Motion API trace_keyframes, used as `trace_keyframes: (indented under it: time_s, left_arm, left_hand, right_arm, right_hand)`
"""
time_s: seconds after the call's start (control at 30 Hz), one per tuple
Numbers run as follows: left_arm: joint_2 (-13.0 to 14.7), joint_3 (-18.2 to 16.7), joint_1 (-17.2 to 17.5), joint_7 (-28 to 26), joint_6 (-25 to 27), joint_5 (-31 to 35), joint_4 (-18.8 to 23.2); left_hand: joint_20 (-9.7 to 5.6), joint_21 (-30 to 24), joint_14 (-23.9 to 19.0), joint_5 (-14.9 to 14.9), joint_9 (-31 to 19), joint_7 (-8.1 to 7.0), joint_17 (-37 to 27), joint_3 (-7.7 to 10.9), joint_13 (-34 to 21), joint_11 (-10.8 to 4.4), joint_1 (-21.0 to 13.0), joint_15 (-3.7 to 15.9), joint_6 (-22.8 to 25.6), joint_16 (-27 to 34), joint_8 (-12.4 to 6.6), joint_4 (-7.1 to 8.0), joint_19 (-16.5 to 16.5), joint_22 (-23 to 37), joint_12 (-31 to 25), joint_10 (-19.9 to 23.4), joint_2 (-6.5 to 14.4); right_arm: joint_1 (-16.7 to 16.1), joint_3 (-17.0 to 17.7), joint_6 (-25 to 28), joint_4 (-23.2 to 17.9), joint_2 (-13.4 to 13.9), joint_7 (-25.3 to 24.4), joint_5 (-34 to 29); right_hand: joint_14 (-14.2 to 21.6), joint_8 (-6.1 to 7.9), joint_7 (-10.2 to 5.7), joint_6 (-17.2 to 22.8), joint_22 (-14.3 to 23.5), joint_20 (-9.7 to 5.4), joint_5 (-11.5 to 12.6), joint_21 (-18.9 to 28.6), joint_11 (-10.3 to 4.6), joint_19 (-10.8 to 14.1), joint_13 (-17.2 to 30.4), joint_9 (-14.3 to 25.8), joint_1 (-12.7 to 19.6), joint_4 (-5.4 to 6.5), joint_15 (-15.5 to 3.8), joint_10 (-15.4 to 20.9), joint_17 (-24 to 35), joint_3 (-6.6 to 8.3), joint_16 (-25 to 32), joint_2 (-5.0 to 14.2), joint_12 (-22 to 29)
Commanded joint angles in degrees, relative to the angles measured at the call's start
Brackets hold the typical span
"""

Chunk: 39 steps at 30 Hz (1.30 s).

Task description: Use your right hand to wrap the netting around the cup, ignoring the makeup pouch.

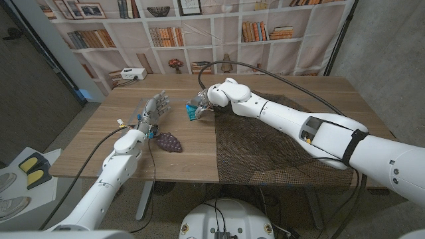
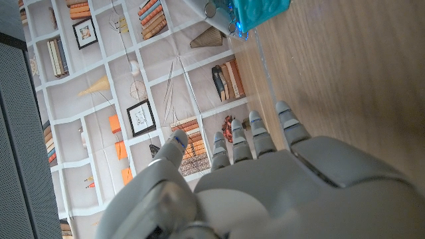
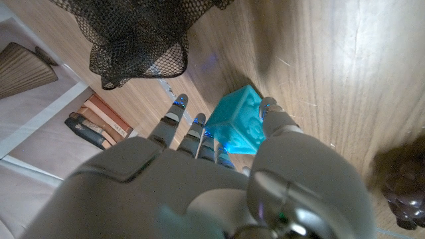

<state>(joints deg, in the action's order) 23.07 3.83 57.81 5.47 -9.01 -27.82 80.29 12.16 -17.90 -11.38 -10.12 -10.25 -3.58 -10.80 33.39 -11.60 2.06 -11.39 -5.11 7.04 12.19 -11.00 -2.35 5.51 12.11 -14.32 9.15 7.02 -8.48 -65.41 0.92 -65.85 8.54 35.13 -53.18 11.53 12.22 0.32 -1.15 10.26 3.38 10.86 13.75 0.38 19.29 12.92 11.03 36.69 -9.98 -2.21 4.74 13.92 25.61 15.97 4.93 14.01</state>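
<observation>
Turquoise cup (image 1: pixel 192 111) sits between the open thumb and fingers of the right robot hand (image 1: pixel 202 104), on the wooden counter (image 1: pixel 133 149) near its middle. Black netting (image 1: pixel 265 149) lies spread under the right arm. Left robot hand (image 1: pixel 154 109) holds nothing, fingers spread. A purple makeup pouch (image 1: pixel 168 141) rests beside the left wrist.
</observation>
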Motion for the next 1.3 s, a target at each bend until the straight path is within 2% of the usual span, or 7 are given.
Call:
trace_keyframes:
  time_s: [0.03,0.23,0.37,0.47,0.53,0.8,1.3]
  left_arm:
    - [-0.1,-0.1,-0.3,0.4,0.0,-0.2,-0.5]
    - [-0.1,0.0,-0.8,0.8,0.1,-0.4,-1.0]
    - [-0.1,0.2,-1.2,1.0,0.2,-0.2,-1.4]
    - [0.0,0.3,-1.4,1.1,0.6,-0.3,-1.4]
    - [0.1,0.4,-1.5,1.3,1.0,-0.4,-1.4]
    - [0.2,0.5,-1.6,1.5,1.2,-0.4,-1.1]
    - [0.4,0.5,-1.3,1.4,1.6,-0.3,-0.2]
  left_hand:
    - [0.16,-0.1,-0.3,0.0,-0.2,-0.09,-0.2,0.15,-0.2,-0.01,0.4,-0.21,0.0,0.0,0.07,0.46,0.2,0.2,0.1,0.5,-0.1]
    - [0.16,0.0,-0.4,0.0,-0.2,-0.07,-0.3,0.10,-0.2,0.05,0.5,-0.27,-0.1,-0.1,0.10,0.54,0.2,0.2,0.1,0.6,-0.2]
    - [0.16,0.0,-0.3,0.0,-0.2,-0.08,-0.3,0.07,-0.2,-0.01,0.7,-0.27,-0.1,-0.1,0.13,0.61,0.2,0.2,0.1,0.6,-0.2]
    - [0.16,0.0,-0.3,0.0,-0.2,-0.06,-0.3,0.04,-0.2,-0.12,0.8,-0.30,-0.2,-0.1,0.15,0.67,0.2,0.2,0.1,0.6,-0.2]
    - [0.16,0.0,-0.3,0.0,-0.2,-0.13,-0.3,0.04,-0.2,-0.04,0.8,-0.32,-0.2,-0.1,0.17,0.69,0.2,0.2,0.2,0.6,-0.2]
    - [0.15,0.0,-0.3,0.0,-0.2,-0.24,-0.3,0.02,-0.2,0.11,0.9,-0.33,-0.5,-0.2,0.27,0.77,0.2,0.2,0.2,0.6,-0.2]
    - [0.14,0.0,-0.5,0.0,-0.2,-0.32,-0.3,0.06,-0.2,0.05,1.1,-0.38,-0.7,-0.2,0.28,0.87,0.2,0.2,0.3,0.7,-0.2]
  right_arm:
    - [1.0,-1.7,0.3,5.5,-2.5,-1.3,0.3]
    - [0.7,-2.2,1.6,5.8,-2.6,-3.0,-0.2]
    - [0.0,-1.6,1.3,5.5,-2.1,-5.3,0.5]
    - [-1.0,-0.4,0.6,3.9,-0.9,-7.9,1.6]
    - [-1.4,0.4,0.0,3.2,-0.2,-9.2,2.5]
    - [-3.7,2.9,-1.5,-1.3,3.0,-15.5,3.5]
    - [-3.9,5.6,7.6,-7.9,5.2,-8.3,2.7]
  right_hand:
    - [7.8,1.69,-1.65,8.5,0.3,-1.60,0.3,1.4,-0.02,5.0,0.1,0.2,2.8,0.60,-4.51,9.2,2.0,-0.37,3.8,1.02,4.0]
    - [22.7,4.40,-1.81,24.3,0.7,-3.83,0.4,3.6,-0.88,11.9,1.7,0.3,9.1,0.28,-8.25,25.2,8.7,-1.77,13.4,3.56,12.9]
    - [30.1,6.06,-1.84,32.8,1.1,-3.96,0.8,5.1,-1.86,15.3,4.9,1.3,14.7,0.30,-8.91,31.7,17.5,-4.99,22.7,2.37,19.7]
    - [33.1,10.14,-2.04,40.2,1.3,-4.42,1.0,6.2,-2.37,17.1,7.5,3.0,16.8,1.03,-9.21,34.8,22.1,-6.32,26.8,3.57,23.6]
    - [36.0,14.34,-2.42,44.2,1.7,-4.42,1.0,7.2,-2.20,18.0,10.3,5.4,16.6,3.45,-9.15,37.6,23.9,-6.42,27.6,6.21,27.0]
    - [37.8,17.19,-2.92,45.2,2.1,-4.93,1.0,7.9,-2.48,17.9,12.3,7.6,16.8,5.16,-9.49,38.5,25.0,-5.57,27.4,6.65,28.8]
    - [38.0,19.98,-2.74,45.4,2.3,-5.16,1.0,8.5,-2.27,17.5,14.2,9.9,17.7,6.00,-9.24,38.8,26.0,-4.47,26.0,6.34,30.4]
